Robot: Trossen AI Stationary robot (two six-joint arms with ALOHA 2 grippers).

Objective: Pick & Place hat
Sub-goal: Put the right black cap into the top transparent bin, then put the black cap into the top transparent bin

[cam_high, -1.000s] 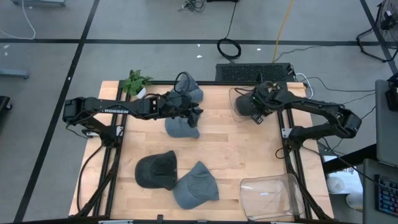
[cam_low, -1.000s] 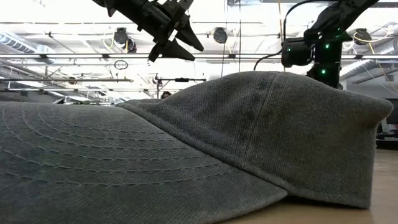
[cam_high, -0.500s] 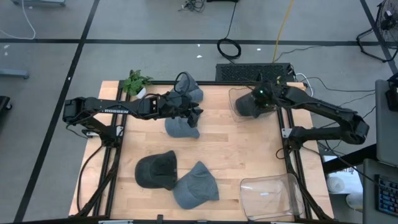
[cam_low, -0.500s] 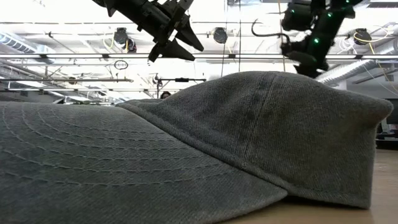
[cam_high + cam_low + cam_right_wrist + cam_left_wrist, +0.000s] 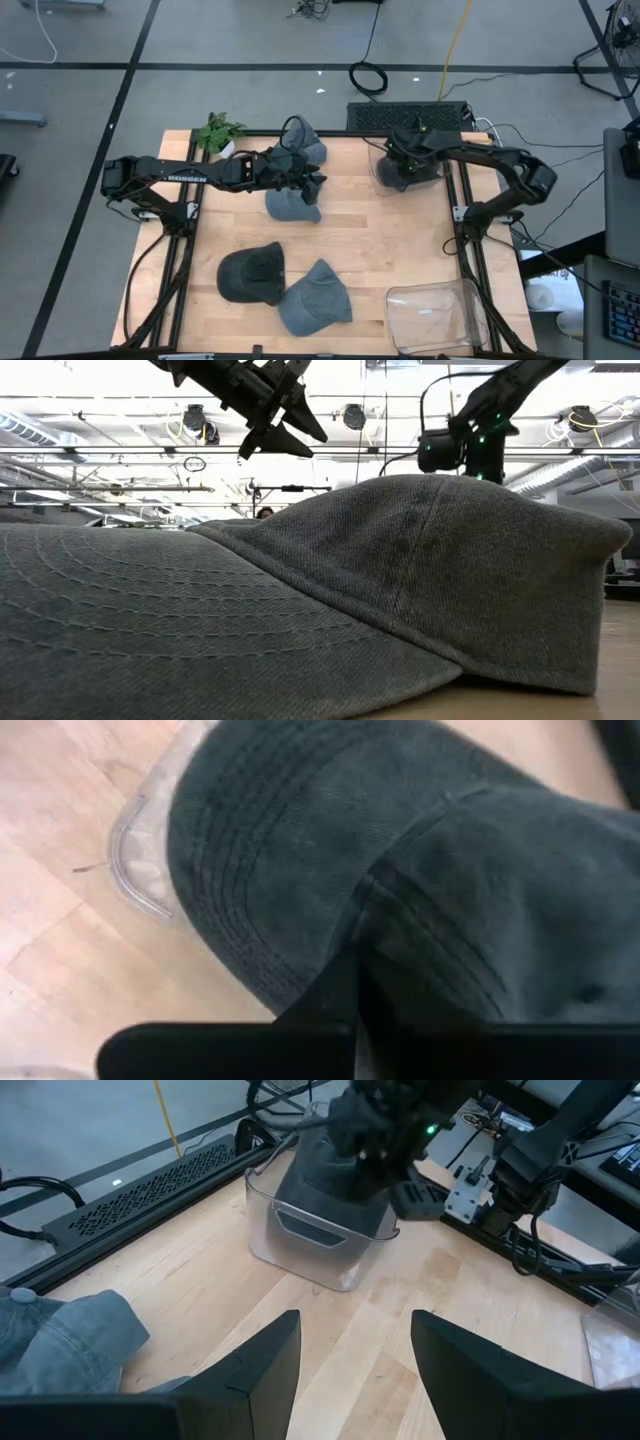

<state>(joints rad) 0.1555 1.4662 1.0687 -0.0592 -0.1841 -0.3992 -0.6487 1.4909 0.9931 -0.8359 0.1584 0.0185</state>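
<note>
Grey floor (image 5: 250, 40) crossed by dark tape lines (image 5: 120, 95) surrounds the wooden worktop (image 5: 370, 240); ceiling beams (image 5: 120, 452) and pipes run overhead.

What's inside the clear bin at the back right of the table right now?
A dark grey cap sits in the clear bin, brim towards the bin wall. The right gripper is over it, shut. Anything beneath the cap is hidden by it.

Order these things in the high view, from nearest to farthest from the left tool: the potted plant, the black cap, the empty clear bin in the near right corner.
From the left tool:
1. Small green potted plant, at the table's far left corner.
2. Black fabric cap, lying front left on the wooden table.
3. Empty clear plastic bin, in the near right corner, plainly farthest.
</note>
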